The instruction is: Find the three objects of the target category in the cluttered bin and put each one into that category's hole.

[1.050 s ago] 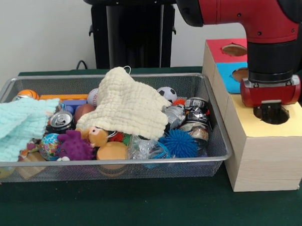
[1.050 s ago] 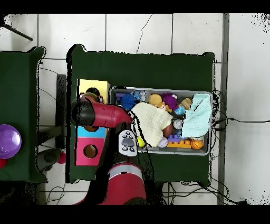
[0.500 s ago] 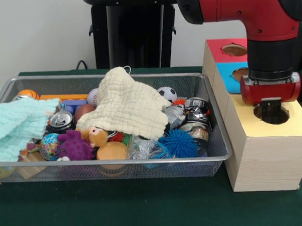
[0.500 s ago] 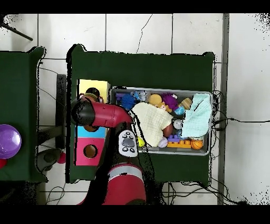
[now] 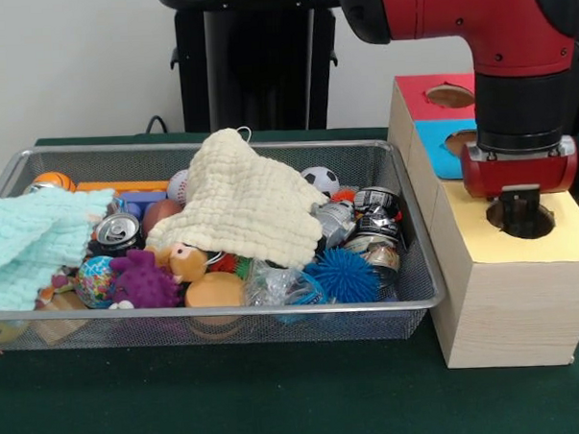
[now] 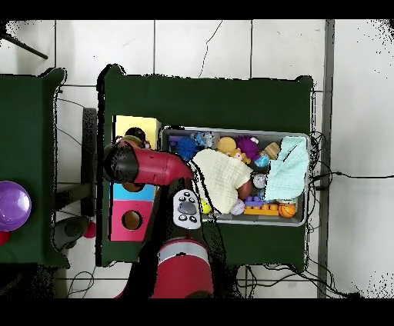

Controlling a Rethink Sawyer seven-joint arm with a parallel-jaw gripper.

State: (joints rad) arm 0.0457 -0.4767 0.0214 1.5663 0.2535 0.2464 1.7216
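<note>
My gripper (image 5: 518, 210) hangs straight down over the hole in the yellow panel (image 5: 560, 239) of the wooden sorting box, its tip at the hole's mouth. Nothing shows held beneath it. In the overhead view the red arm (image 6: 146, 166) covers most of the gripper and part of the yellow panel (image 6: 137, 124). The wire bin (image 5: 226, 311) holds a cream cloth (image 5: 251, 204), a mint cloth (image 5: 31, 243), a drink can (image 5: 117, 229), crushed cans (image 5: 374, 213), a soccer ball (image 5: 319, 180), a blue spiky ball (image 5: 348, 275) and a purple plush (image 5: 143, 279).
The box also has a blue panel (image 5: 438, 143) and a red panel (image 5: 428, 88), each with a hole. The bin (image 6: 235, 132) lies right beside the box. A black stand (image 5: 254, 65) rises behind the bin. A purple bowl (image 6: 11, 205) sits on a side table.
The wrist has stayed at about the same height above the yellow hole. The bin's contents have not moved.
</note>
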